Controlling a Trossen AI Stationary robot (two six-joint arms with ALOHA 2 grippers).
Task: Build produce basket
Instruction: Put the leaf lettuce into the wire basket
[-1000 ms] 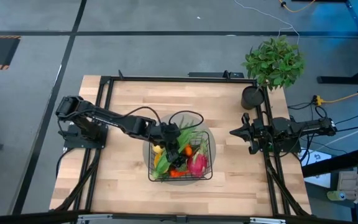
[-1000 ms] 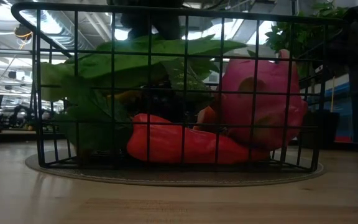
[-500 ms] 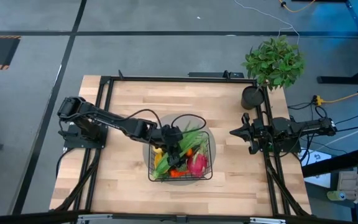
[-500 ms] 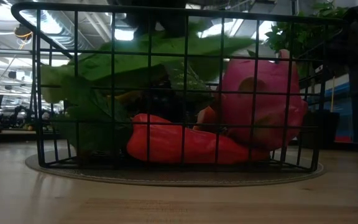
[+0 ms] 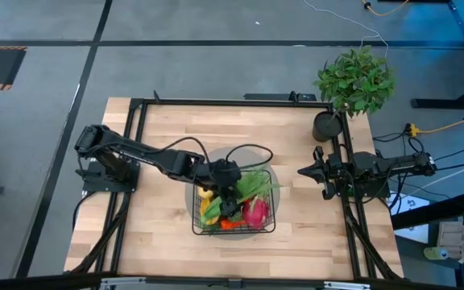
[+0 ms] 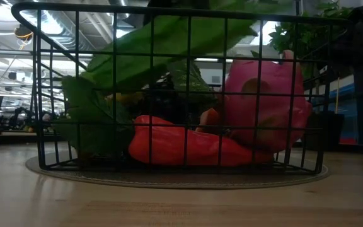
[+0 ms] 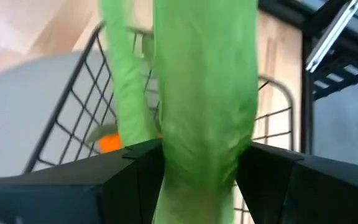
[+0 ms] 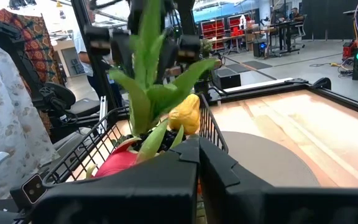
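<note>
1. The left gripper [image 5: 234, 179] is over the black wire basket [image 5: 268, 211], and its two fingers are closed on the middle part of a long green stalk [image 7: 207, 93]. The wrist view shows the stalk pressed between both dark fingers.
2. The basket stands on a round grey mat [image 5: 196, 165] in the middle of the wooden table [image 5: 151, 234], a little toward the near edge. Inside it lie a pink dragon fruit [image 6: 266, 101], a red pepper [image 6: 181, 146], a yellow fruit [image 8: 185, 115] and some dark grapes.
3. The long axis of the stalk is tilted. Its thick end is low at the left, below the gripper, and its leafy end [image 5: 256, 185] points up and out over the right side of the basket.
4. I think the leaves can catch on the wire rim or on other produce if the gripper moves sideways, and this could drag the basket on the mat.
5. If the fingers let go while the stalk is so high, it may tip over the rim and fall onto the table.
6. The right gripper [image 5: 304, 171] waits near the right edge of the table, with its fingers together and nothing between them.
</note>
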